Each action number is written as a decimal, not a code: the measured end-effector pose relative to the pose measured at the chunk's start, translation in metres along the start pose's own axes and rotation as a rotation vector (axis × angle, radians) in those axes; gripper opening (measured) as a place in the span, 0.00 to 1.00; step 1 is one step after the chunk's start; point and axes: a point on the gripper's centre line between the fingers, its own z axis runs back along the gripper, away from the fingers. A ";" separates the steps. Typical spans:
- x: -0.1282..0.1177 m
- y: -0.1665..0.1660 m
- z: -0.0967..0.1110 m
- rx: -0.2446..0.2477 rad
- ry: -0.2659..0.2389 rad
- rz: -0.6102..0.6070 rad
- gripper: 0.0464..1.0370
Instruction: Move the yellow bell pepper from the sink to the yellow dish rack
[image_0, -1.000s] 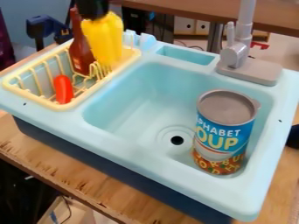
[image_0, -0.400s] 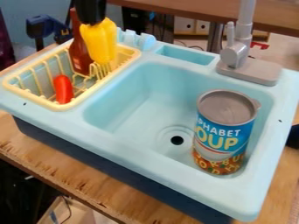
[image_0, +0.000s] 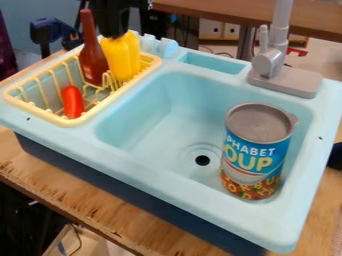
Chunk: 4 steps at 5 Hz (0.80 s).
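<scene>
With jaws of the black gripper right at the top of the yellow object, cannot tell how far open or whether gripping. See that object in the drying rack at left, just beside the brown bottle.

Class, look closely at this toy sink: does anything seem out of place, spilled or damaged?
The blue cylindrical soup can with a grey lid stands inside the light-blue plastic basin, beside the round drain, an odd spot for food. The brown wooden tabletop looks scuffed along its front edge. No spill is visible.
</scene>
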 end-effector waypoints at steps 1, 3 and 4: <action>0.004 0.002 -0.014 0.002 0.033 0.024 0.06; 0.014 0.007 -0.030 0.034 0.074 0.077 0.06; 0.015 0.007 -0.030 0.027 0.074 0.081 0.09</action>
